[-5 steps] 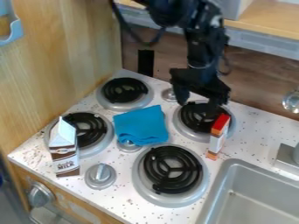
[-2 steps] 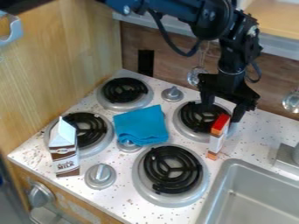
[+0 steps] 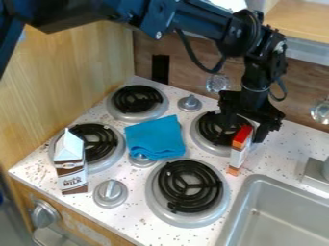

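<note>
Milk carton (image 3: 70, 166) stands at lower left, blue cloth (image 3: 155, 137) lies mid-frame, and right of centre the gripper (image 3: 243, 129) hangs, jaws looking wide, by the red-topped box (image 3: 238, 153), whose narrow base calls for gentle, even contact

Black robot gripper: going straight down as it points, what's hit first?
The gripper would likely meet the red-and-white box first; depth is unclear, so possibly the black coil burner beside it.
</note>
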{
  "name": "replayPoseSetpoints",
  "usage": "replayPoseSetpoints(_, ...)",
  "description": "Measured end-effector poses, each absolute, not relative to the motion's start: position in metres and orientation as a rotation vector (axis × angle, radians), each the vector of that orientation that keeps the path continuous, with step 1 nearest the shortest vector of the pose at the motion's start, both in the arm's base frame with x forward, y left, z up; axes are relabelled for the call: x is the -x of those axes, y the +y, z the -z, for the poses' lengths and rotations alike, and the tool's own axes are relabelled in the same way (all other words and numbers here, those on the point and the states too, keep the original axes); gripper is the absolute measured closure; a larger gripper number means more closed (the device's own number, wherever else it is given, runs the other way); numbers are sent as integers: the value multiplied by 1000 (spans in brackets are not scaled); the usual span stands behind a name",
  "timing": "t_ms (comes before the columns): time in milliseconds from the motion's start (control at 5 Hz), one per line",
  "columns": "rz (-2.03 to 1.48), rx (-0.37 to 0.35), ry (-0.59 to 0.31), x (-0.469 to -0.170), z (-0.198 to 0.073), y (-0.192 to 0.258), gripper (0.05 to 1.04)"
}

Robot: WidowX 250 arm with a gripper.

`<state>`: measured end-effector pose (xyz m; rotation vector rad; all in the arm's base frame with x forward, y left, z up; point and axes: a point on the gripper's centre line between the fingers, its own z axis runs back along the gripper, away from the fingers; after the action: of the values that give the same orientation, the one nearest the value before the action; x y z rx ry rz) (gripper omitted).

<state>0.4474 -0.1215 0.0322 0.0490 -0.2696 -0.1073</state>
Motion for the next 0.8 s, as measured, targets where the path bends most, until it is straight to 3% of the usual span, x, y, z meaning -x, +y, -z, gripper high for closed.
replayPoseSetpoints(200, 110, -48, -248, -451, -23, -124, 144)
replayPoseSetpoints(600, 89, -34, -245, -451, -17, -126, 674)
replayPoseSetpoints(800, 90, -30, -253, -448, -17, -125, 695)
